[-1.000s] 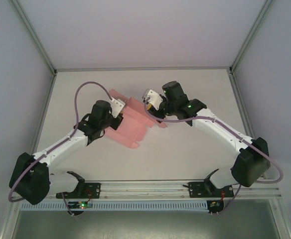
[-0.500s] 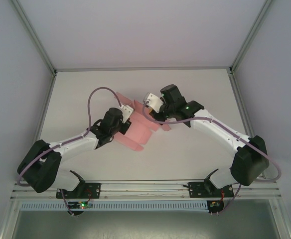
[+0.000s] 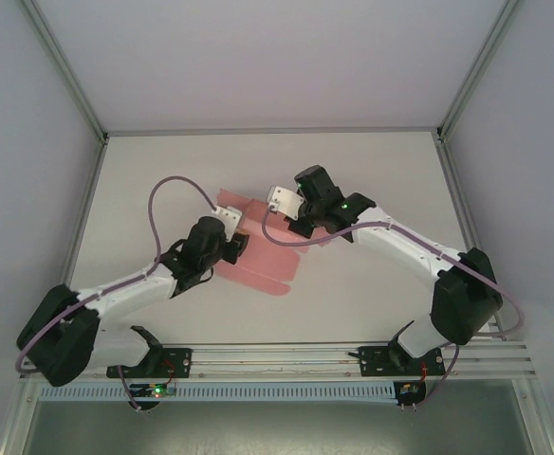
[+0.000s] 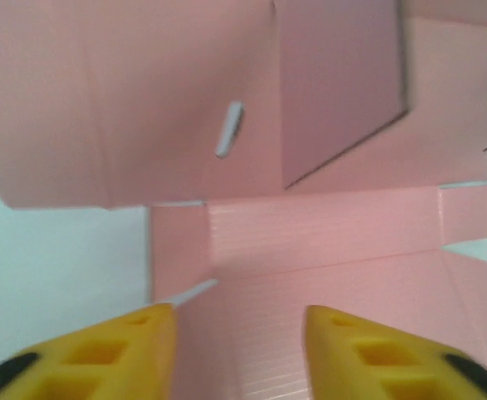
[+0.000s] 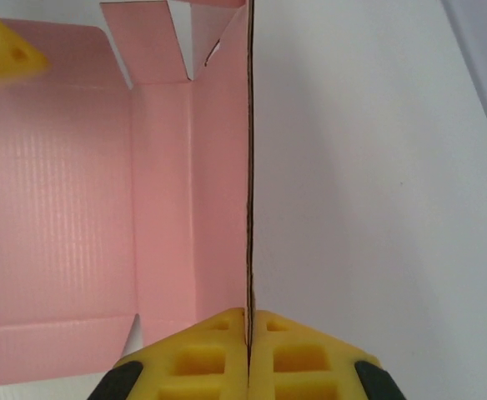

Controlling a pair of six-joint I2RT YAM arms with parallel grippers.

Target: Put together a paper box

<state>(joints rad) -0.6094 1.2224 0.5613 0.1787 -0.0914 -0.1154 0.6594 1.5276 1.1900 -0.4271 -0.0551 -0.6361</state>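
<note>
From above, the paper box [image 3: 263, 251] is an unfolded pink die-cut sheet lying near the middle of the white table [image 3: 372, 171], between the two wrists. The left gripper [image 3: 239, 242] sits over its near-left edge and the right gripper [image 3: 294, 227] is at its far-right edge. Bare tabletop runs from the sheet's edges out to the grey enclosure walls [image 3: 533, 190] on the far, left and right sides. A purple cable [image 3: 168, 185] arcs above the left arm.

In the left wrist view, the yellow fingers [image 4: 135, 350] stand parted and released. Ribbed pink card shows in the gap between them and nothing is pinched. Ahead are a crease line, a short pale slot [image 4: 229, 129] and a darker flap [image 4: 339, 83] angled up off the sheet. White table shows at the lower left, past the card's straight cut edge.

In the right wrist view, the two yellow pads are clenched together on a thin upright edge of the card, which runs straight up the middle of the frame. The pink panels spread to the left, with a notched tab [image 5: 143, 42] at the top. Only bare table lies to the right of that edge. A yellow fingertip of the left gripper pokes in at the top left corner.
</note>
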